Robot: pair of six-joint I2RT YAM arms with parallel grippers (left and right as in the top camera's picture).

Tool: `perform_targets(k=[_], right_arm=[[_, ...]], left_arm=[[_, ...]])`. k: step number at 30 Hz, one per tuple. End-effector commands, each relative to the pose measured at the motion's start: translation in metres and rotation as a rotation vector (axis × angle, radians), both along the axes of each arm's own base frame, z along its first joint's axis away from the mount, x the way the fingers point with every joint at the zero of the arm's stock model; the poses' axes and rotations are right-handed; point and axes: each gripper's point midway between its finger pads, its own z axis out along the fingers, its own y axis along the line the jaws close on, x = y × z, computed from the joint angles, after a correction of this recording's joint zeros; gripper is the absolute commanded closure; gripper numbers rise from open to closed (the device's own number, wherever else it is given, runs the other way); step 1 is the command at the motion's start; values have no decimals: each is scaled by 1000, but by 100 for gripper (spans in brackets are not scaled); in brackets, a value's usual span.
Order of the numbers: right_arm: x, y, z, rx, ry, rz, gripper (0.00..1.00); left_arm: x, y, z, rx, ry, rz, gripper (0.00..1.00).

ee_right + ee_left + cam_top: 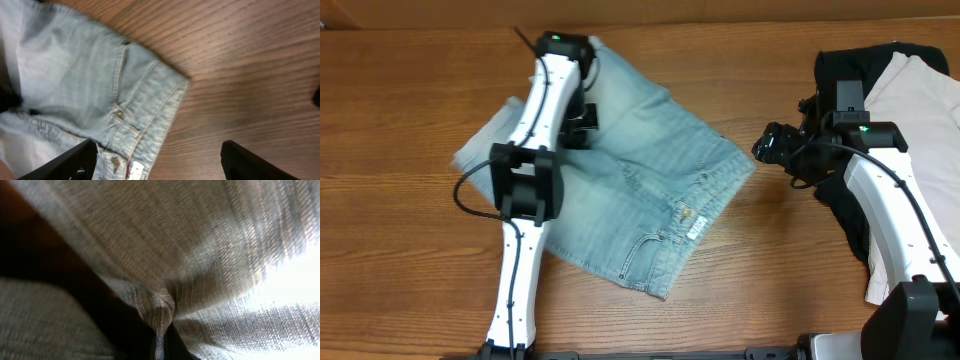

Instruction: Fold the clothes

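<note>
Light-blue faded denim shorts lie spread flat on the brown wood-grain counter, centre-left. Waistband runs along the lower-right edge, with the small white label facing up. One leg reaches toward the far edge.

Left end effector is down on the upper-left part of the shorts, and the white left arm lies across the garment. Jaws are together, clamped on denim. Left wrist view is filled with blurred denim weave, bunched into a pinched ridge low in the middle.

Right end effector sits just off the shorts' right corner, over bare counter and not touching the fabric. Jaws are wide apart with nothing between them. Right wrist view shows both black fingertips spread, with the waistband corner, a belt loop and a metal rivet below.

At the far right, a cream-beige garment lies on a black garment, partly under the right arm and well apart from the shorts.
</note>
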Motion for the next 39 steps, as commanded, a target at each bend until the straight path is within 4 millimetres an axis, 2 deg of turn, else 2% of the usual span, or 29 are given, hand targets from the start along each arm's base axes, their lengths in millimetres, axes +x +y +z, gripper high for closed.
perform_targets(k=[1,7,11,15,17,18,20,21,26,29,35,39], right_arm=[[0,5,-5,6,-4,1,17],[4,23,-20,7,-22,49,17],[12,40,-37,7,-27,94,17],[16,47,-49,11,-20,110,16],[18,47,-51,10,-21,111,15],[18,47,-51,8,-24,116,14],[19,47,-50,3,-30,131,14],[19,47,-51,3,-30,131,14],[19,49,-50,10,-32,137,14],[19,52,-50,8,-38,151,14],[25,64,-52,9,-69,181,14],[25,67,-64,-15,-45,190,14]], left_arm=[[-28,63,-69,119,188,20,96],[-30,83,-70,89,200,67,96],[-30,93,-70,79,203,64,96],[-26,91,-61,29,184,26,96],[-20,81,-47,-48,152,-15,95],[-17,75,-40,-90,133,-38,78],[-11,70,-21,-119,88,-50,24],[-7,70,-11,-117,64,-53,0],[7,76,51,-73,-80,-70,0],[11,84,98,-40,-186,-73,0],[4,82,212,-14,-454,-87,0],[-10,77,290,-9,-671,-114,0]])
